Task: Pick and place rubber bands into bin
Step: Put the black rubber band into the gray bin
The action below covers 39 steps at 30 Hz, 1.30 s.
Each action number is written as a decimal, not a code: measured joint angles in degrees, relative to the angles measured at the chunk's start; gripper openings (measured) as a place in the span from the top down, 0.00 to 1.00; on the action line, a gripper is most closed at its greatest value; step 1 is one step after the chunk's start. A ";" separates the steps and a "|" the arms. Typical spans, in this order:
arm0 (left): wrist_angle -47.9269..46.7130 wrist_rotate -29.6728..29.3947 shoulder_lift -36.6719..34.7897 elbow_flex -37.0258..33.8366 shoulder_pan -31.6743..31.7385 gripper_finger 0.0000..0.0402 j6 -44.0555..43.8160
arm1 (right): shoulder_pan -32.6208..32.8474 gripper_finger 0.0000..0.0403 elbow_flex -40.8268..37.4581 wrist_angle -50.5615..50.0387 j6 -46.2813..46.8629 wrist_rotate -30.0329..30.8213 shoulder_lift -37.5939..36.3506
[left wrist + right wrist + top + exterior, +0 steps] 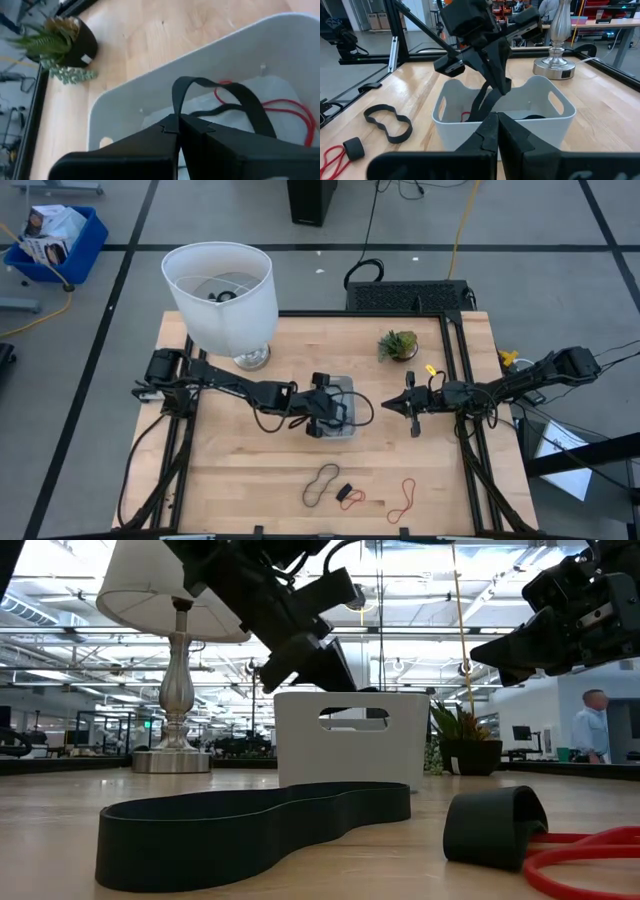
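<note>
Inside the bin (pixel 520 107), red bands (pixel 280 107) lie (left end effector (pixel 172 127) pinching a black band (pixel 220 92)).

The high view looks straight down on the whole surface (pixel 250 480). The low view sits at its near edge, level, close to a black band (pixel 250 825), facing the bin (pixel 350 755). Both wrist views look closely at that bin; the right one probably sits farther back
</note>
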 joint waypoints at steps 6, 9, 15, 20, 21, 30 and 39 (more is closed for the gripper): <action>3.40 2.91 -0.07 0.00 0.00 0.98 2.84 | 0.01 1.00 0.00 0.01 0.01 0.00 -0.02; 3.82 4.04 -0.07 0.00 0.00 0.99 3.31 | 0.01 1.00 0.00 0.00 0.00 -0.01 -0.02; 3.77 4.63 -0.07 0.00 0.15 0.99 2.48 | 0.01 1.00 0.00 -0.01 -0.02 -0.04 0.00; 3.65 4.63 -0.07 0.00 0.15 0.98 2.01 | 0.00 1.00 0.00 -0.01 -0.02 -0.09 0.00; 3.50 4.63 -0.07 0.00 0.15 0.99 1.99 | 0.01 1.00 -0.02 -0.01 -0.02 -0.09 -0.02; 1.88 4.63 -0.07 0.00 0.49 0.87 -1.57 | 0.01 1.00 -0.02 -0.01 0.07 -0.11 -0.02; 1.88 4.63 -0.07 0.00 0.52 0.63 -2.92 | 0.01 1.00 0.00 -0.01 0.14 -0.11 -0.01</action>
